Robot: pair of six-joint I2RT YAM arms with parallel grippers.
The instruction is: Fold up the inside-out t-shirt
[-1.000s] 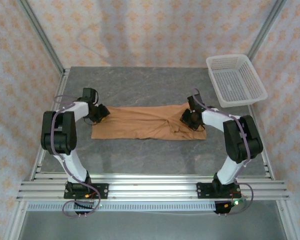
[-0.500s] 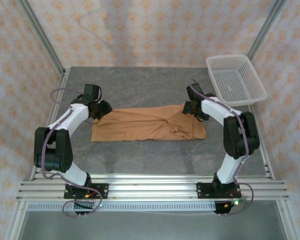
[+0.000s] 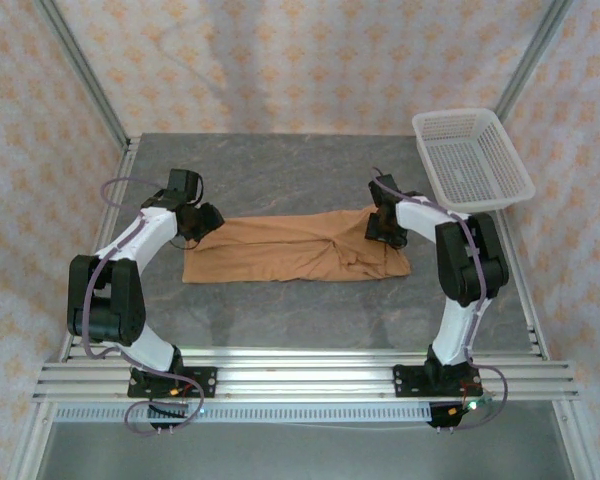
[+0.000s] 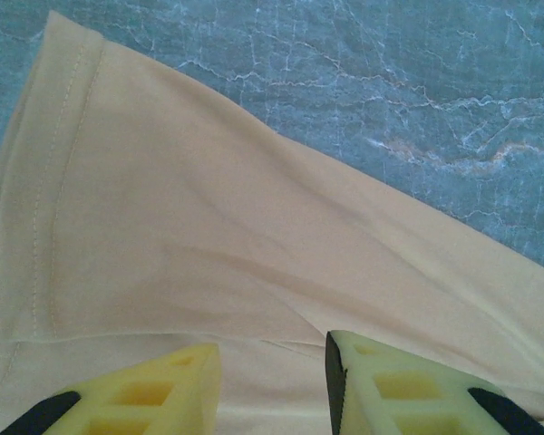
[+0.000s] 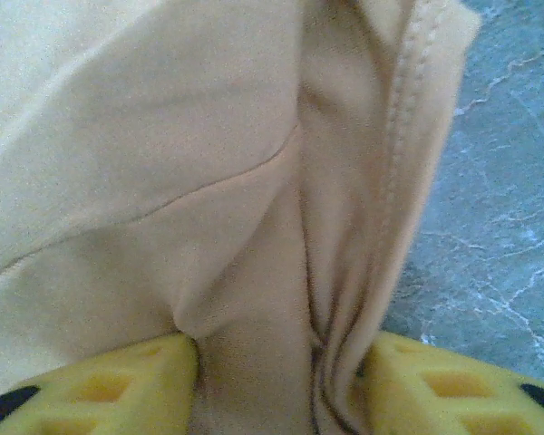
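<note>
The inside-out t-shirt lies as a long orange-tan band across the middle of the table. My left gripper is at its far left corner. In the left wrist view the fingers stand apart above flat cloth, and the left gripper is open, holding nothing. My right gripper is at the shirt's far right corner. In the right wrist view a bunched fold with a stitched hem fills the gap of the right gripper and touches both yellow fingers.
A white mesh basket stands at the table's back right corner, close behind the right arm. Bare grey marbled table stretches behind the shirt and in front of it. Metal frame rails run along the near edge.
The right gripper has moved from over the shirt's right end to its far right corner and has taken cloth between its fingers. The left arm stretched out earlier and has raised its gripper since.
</note>
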